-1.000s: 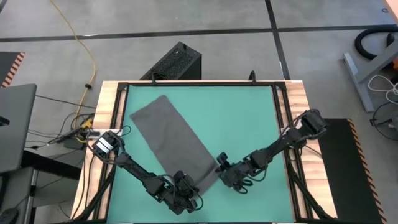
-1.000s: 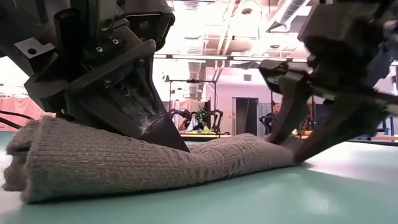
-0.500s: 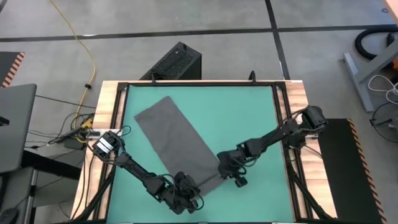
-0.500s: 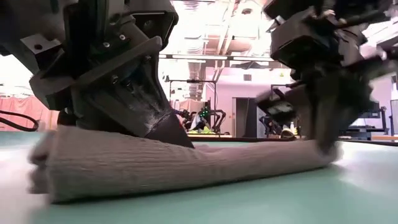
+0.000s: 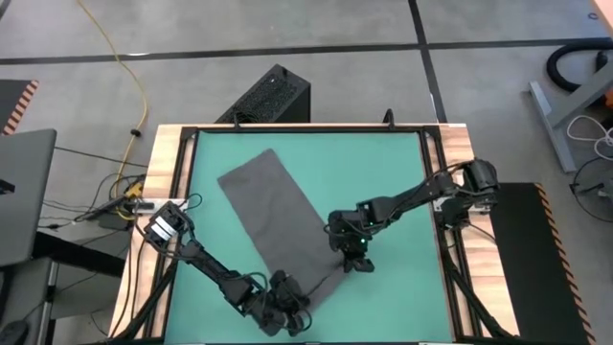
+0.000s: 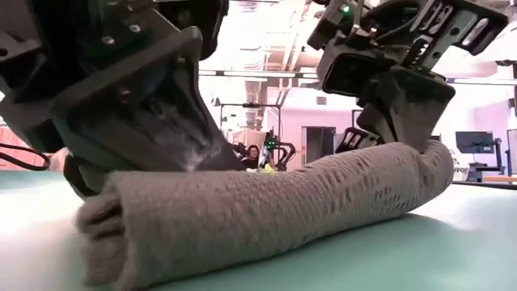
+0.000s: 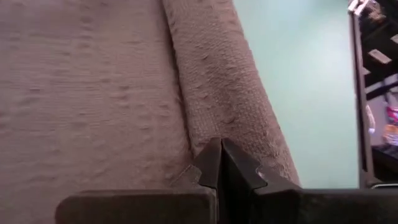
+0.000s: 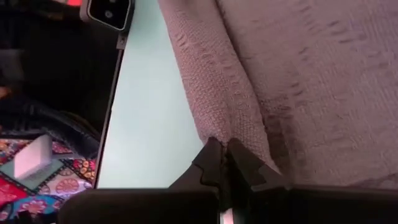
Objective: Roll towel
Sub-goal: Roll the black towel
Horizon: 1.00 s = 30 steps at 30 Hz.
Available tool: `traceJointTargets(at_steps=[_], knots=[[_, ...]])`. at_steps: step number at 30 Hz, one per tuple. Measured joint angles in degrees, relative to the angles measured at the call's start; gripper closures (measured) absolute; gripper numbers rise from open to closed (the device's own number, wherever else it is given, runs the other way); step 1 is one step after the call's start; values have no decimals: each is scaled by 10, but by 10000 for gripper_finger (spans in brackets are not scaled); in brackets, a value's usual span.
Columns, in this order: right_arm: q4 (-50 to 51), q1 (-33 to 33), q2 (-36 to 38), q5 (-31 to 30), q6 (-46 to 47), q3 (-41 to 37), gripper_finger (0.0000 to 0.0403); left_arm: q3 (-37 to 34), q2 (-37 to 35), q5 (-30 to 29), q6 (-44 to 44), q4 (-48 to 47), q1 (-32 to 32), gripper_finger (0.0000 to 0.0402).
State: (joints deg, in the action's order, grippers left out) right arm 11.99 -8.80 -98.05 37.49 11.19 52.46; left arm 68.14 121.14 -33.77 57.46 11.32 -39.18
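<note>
Dark grey cloth lies diagonally on the teal mat (image 5: 383, 172): this is the towel (image 5: 273, 216), flat over most of its length and already rolled into a short thick tube at the end nearest the front edge of the table. In the low view we see this roll (image 6: 266, 214) clearly, a knitted cylinder resting on the mat.

On the left, the left gripper (image 5: 278, 305) is at the left end of the roll, near the front edge. Its fingers are shut, tips together, and they press on the roll itself, outside the crease where the roll meets the flat cloth; we see no cloth clamped between the tips.

Moving to the right, the right gripper (image 5: 352, 257) is at the other end of the roll, a little farther from the front edge. It is also closed, with the tips on the outer side of the roll, and again we cannot see fabric pinched between them.

We judge that the step in hand is to turn the roll onward over the flat part. To do it well, we think both grippers should advance together and at the same speed, because the right end already sits ahead and the tube could become a cone. The pressure should stay light and low, so the layers remain tight and the soft cloth does not slide on the mat.
</note>
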Motion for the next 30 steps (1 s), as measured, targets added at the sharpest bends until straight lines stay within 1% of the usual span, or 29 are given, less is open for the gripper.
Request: traceJointTargets(at_steps=[3, 5, 13, 15, 17, 21, 24, 27, 30], knots=[[2, 14, -8, 3, 3, 0, 382, 0, -1, -35, -20, -3, -3, 398], [-2, 21, -28, 5, 6, 3, 382, -1, -7, -58, -36, -10, -7, 392], [0, 39, -89, 25, 10, 5, 382, 0, -65, -88, -50, -70, -13, 359], [-2, 43, -98, 24, 11, 6, 382, 0, -74, -105, -65, -62, -14, 356], [-4, 44, -99, 19, 10, 5, 382, 0, -76, -109, -93, -41, -14, 355], [-6, 45, -97, 14, 10, 5, 382, 0, -76, -62, -162, 26, -2, 354], [-5, 48, -97, 13, 10, 5, 382, 0, -76, -33, -194, 45, 14, 360], [-6, 49, -97, 9, 15, 4, 382, 1, -65, 9, -197, 63, 34, 377], [-6, 49, -97, 8, 23, 4, 378, 0, -32, 62, -196, 91, 53, 396]])
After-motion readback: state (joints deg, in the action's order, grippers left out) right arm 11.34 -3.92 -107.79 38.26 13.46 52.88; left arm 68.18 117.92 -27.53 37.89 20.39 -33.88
